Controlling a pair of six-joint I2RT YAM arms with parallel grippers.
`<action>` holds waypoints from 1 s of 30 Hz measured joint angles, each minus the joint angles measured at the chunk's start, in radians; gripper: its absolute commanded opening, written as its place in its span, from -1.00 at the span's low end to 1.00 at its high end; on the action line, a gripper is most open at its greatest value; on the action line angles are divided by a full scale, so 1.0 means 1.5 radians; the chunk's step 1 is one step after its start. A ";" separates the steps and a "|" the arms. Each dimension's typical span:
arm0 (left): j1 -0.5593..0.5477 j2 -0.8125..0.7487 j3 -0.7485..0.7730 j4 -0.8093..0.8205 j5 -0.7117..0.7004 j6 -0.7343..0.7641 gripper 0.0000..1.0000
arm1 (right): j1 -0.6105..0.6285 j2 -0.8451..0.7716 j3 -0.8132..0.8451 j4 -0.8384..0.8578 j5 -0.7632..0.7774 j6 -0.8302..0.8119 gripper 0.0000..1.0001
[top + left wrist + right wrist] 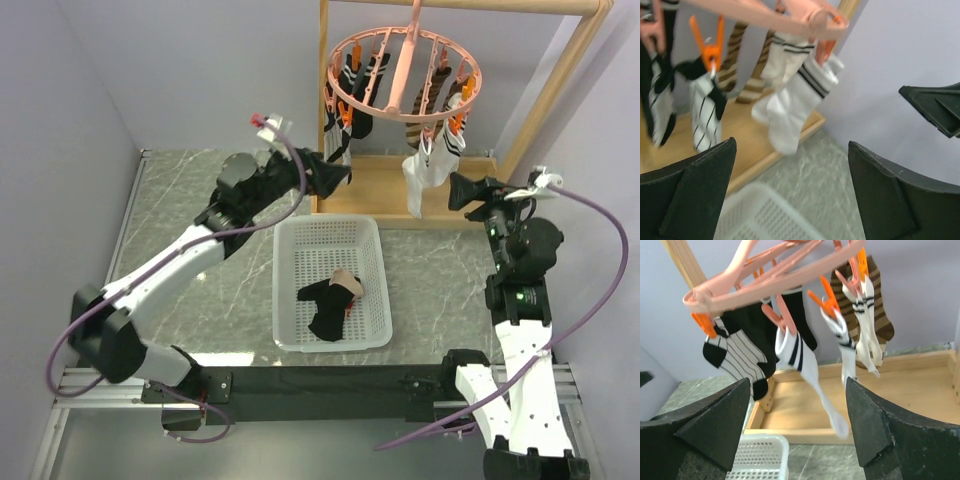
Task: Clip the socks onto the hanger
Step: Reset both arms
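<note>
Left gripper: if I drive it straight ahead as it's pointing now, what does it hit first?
Probably the white striped sock hanging from the hanger, centred between the left gripper's open fingers; depth is unclear.

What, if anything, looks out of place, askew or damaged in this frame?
Nothing stands out. The hung socks dangle from the clips of the pink hanger, and the leftover socks lie inside the white basket. The left gripper and right gripper are both open and empty, close to the hanger.
</note>
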 measured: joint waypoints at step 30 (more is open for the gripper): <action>0.208 -0.573 -0.428 -0.259 -0.128 0.016 0.98 | 0.002 -0.474 -0.452 0.001 -0.066 0.164 0.68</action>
